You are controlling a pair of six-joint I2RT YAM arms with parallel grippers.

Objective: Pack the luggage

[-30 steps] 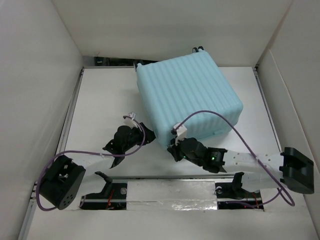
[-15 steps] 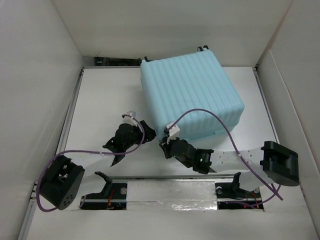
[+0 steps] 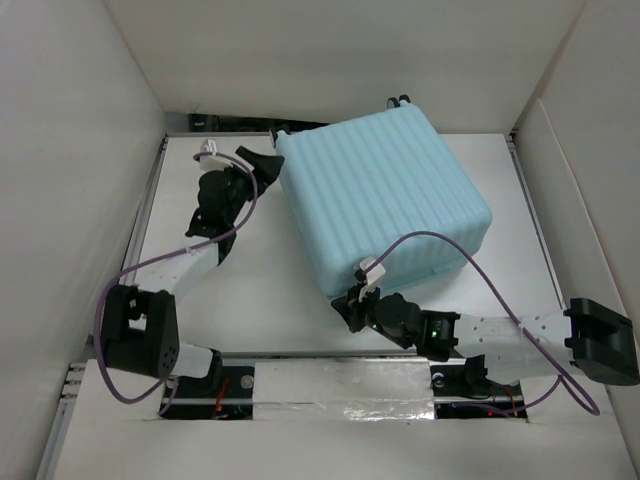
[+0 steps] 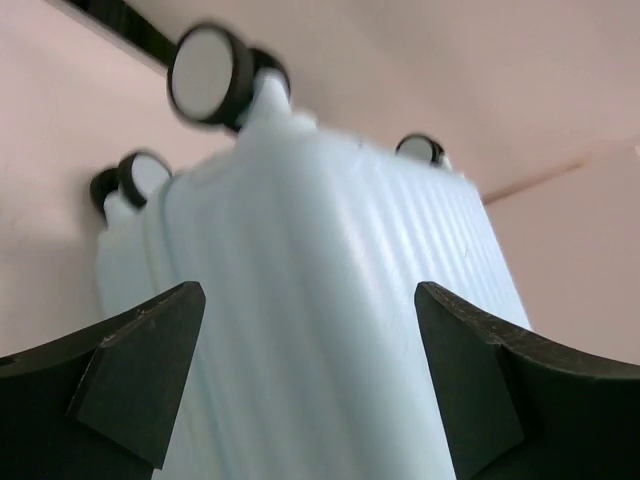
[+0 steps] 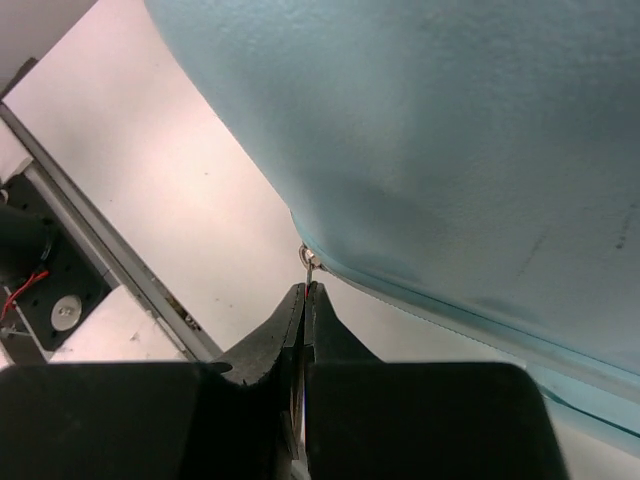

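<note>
The luggage, a pale aqua ribbed hard-shell suitcase, lies shut on the white table, its wheels toward the back wall. My left gripper stands open at its far left corner, and nothing is between the fingers. In the left wrist view the luggage fills the space ahead of the left gripper, below a black-and-white wheel. My right gripper sits at the near corner. In the right wrist view the right gripper is shut on the small metal zipper pull hanging from the seam.
White panels wall in the table on the left, back and right. A metal rail runs along the near edge between the arm bases. Purple cables loop over both arms, the right one arching over the luggage's near edge.
My left arm swung from the middle of the table up to the luggage's far left corner and its jaws opened wider. The right gripper shifted along the near corner, still shut, and the luggage turned slightly.
</note>
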